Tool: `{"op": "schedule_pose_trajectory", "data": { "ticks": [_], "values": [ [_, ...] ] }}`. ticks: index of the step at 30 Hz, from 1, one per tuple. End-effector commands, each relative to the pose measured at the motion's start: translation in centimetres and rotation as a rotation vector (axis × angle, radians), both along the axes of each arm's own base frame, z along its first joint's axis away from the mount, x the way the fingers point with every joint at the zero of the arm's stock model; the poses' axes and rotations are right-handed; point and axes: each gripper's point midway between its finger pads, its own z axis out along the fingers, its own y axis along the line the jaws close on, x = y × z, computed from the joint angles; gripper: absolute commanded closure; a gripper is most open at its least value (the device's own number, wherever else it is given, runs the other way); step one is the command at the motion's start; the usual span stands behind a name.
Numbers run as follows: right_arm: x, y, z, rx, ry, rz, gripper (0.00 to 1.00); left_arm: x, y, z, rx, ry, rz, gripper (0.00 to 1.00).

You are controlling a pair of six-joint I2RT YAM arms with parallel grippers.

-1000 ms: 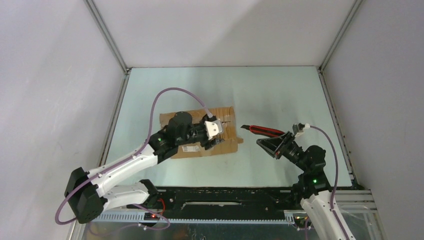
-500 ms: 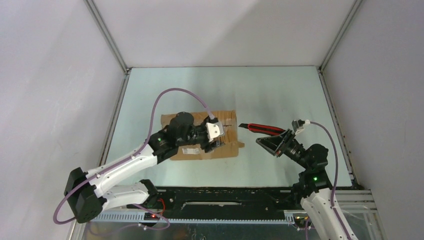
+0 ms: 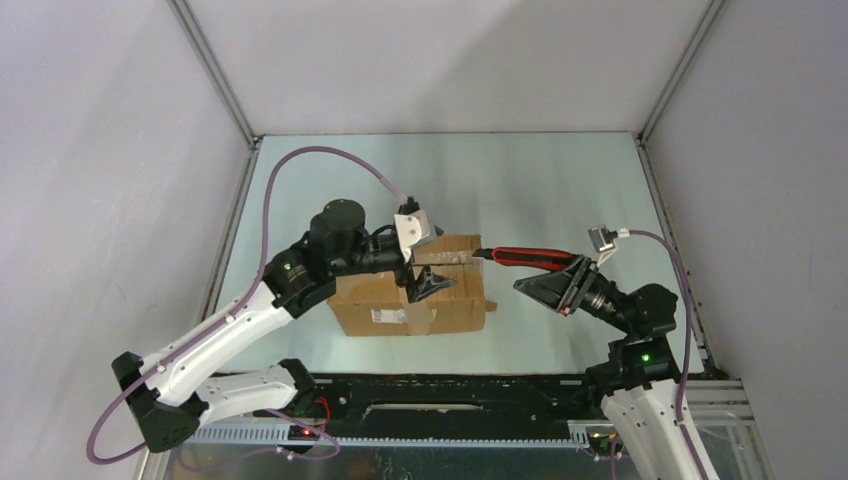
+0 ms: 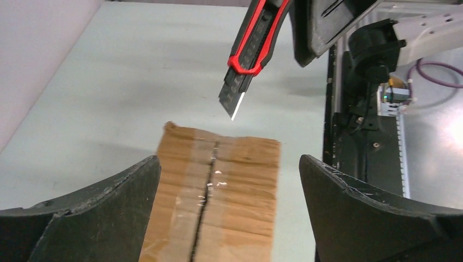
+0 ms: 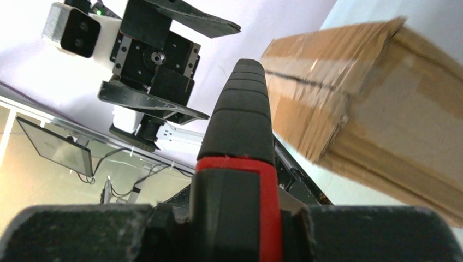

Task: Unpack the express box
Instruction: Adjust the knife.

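While the express box (image 3: 460, 310) is sitting on the table (image 3: 560, 180), a little left of the middle, its long side with the white label (image 3: 390, 316) is facing the arm bases. Its top flaps are lying shut under clear tape, and in the left wrist view a dark slit (image 4: 209, 183) is running along the seam between them.

The left gripper (image 3: 433, 270) is hanging over the top of the box with its jaws spread wide. In its own camera one finger (image 4: 93, 213) is showing at each side of the carton. I cannot tell whether the fingers are touching the cardboard.

To the right of the box, the right gripper (image 3: 555, 282) is clamping the handle of a red and black utility knife (image 3: 525, 260). The knife is lying nearly level and is pointing left, toward the right end of the box. Its short bare blade (image 4: 236, 109) is hovering just beyond that end of the carton, close to it, and is not touching it in the left wrist view.
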Motion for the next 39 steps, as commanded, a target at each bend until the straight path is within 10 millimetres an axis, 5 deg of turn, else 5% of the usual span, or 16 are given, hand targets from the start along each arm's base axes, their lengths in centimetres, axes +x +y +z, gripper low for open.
{"op": "schedule_pose_trajectory", "data": {
  "ticks": [1,6,10,24,29,32,35,37,39],
  "values": [
    [-1.8,0.2,0.7,-0.051,-0.104,0.069,1.00,-1.8,-0.8,1.8,-0.047,0.074,-0.074,0.00],
    [-3.0,0.6,1.2,-0.104,-0.161,0.116,1.00,-4.0,-2.5,4.6,-0.107,0.203,-0.237,0.00],
    [-3.3,1.0,1.3,-0.147,-0.186,0.135,1.00,-5.0,-3.3,5.0,-0.100,0.318,-0.296,0.02],
    [-4.0,3.1,2.6,-0.180,-0.266,0.202,1.00,-6.2,-5.1,2.5,0.004,0.560,-0.333,0.15],
    [-3.9,3.1,3.1,-0.194,-0.282,0.193,1.00,-6.6,-5.2,2.2,0.002,0.591,-0.348,0.33],
    [-3.6,3.1,3.5,-0.188,-0.291,0.181,1.00,-6.6,-5.5,2.7,-0.038,0.587,-0.367,0.58],
    [-3.0,3.0,4.2,-0.168,-0.289,0.142,1.00,-6.5,-6.1,3.3,-0.092,0.606,-0.367,0.93],
    [-2.0,2.8,4.6,-0.156,-0.269,0.081,0.99,-6.3,-6.6,4.3,-0.169,0.610,-0.372,1.00],
    [-0.6,2.2,5.2,-0.132,-0.245,-0.026,0.62,-6.1,-7.1,5.3,-0.266,0.646,-0.368,1.00]
  ]
}}
